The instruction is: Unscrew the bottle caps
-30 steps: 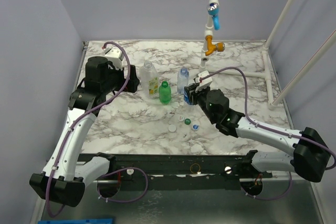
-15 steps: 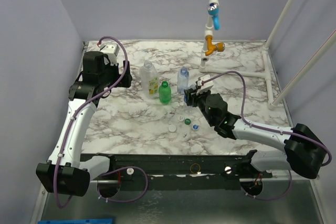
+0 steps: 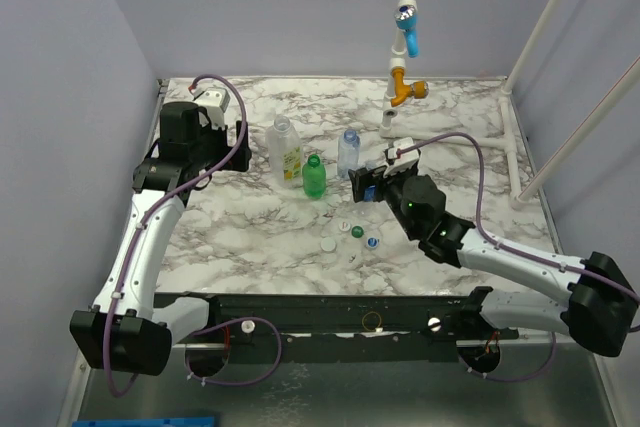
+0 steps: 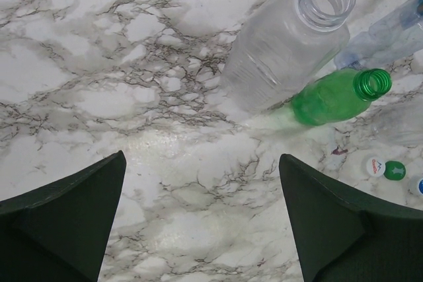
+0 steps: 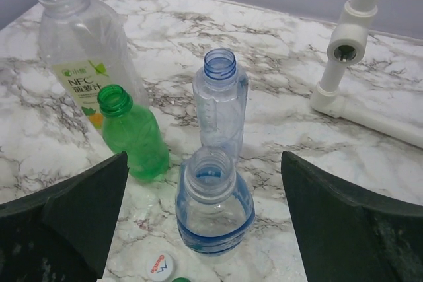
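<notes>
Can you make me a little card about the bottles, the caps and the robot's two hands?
Tall clear bottle: upright, no cap
Green bottle: upright, no cap
Back small bottle: upright, no cap
Front small bottle: upright, no cap
Caps: loose on the table, nearer the arms than the bottles
Left gripper: open, empty
Right gripper: open, empty, facing the front small bottle

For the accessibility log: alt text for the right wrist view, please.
Four uncapped bottles stand on a marble table: tall labelled bottle, green bottle, slim clear bottle, and nearest, squat blue-banded bottle. A white cap lies in front, between the open fingers.
</notes>
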Available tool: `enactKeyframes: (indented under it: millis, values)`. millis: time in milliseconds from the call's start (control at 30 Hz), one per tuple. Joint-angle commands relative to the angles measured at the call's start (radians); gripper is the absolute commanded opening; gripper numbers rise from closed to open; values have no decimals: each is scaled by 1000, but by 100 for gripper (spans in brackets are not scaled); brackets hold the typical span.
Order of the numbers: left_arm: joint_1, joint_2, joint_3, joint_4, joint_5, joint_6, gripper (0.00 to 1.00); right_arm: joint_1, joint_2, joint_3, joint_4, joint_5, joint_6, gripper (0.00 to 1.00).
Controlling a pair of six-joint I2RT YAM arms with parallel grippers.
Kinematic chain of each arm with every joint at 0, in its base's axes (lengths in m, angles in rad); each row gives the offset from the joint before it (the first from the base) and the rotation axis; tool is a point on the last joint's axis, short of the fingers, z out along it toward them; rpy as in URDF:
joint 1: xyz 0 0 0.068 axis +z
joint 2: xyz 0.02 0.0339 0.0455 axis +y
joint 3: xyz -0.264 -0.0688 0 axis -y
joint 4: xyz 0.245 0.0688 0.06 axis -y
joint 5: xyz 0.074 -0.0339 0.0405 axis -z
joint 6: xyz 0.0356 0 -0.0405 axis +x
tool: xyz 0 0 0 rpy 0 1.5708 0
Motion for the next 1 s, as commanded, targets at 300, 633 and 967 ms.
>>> enactKeyframes:
  millis: [300,633,967]
  values:
    - [258,54,-222,309,188,88,99,-283,-313,77,-418,-53,187,100]
    - [258,46,-522,668,168,85,99,-909,-90,63,-486,-255,534,100]
    - [259,183,-781,1241,151,-35,99,-946,203,-107,115,94,271,100]
